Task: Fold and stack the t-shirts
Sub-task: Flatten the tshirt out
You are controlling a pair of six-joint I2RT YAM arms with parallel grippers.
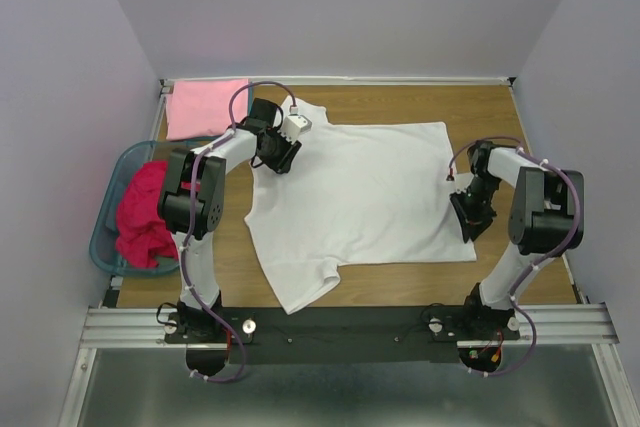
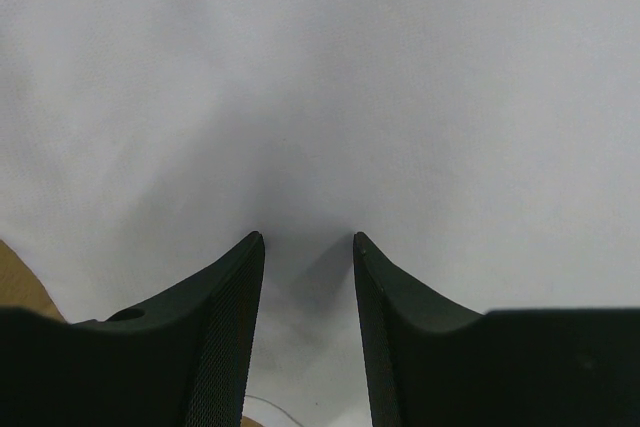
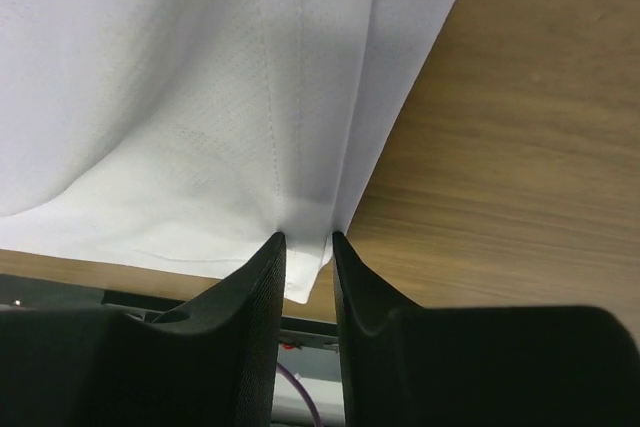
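The top camera is looking down from high behind the near edge of the table (image 1: 420, 282), far enough back to be taking in the whole white t-shirt (image 1: 370, 197). The left wrist camera is peering forward past its own fingers (image 2: 220, 327), so near that white cloth is filling almost the whole frame. The right wrist camera is looking along its fingers (image 3: 250, 327), close on the shirt's hem and the wood beside it. All three views are sharing the shirt. The top view is also showing the left gripper (image 1: 280, 159) at its far left shoulder and the right gripper (image 1: 470, 227) at its right edge.
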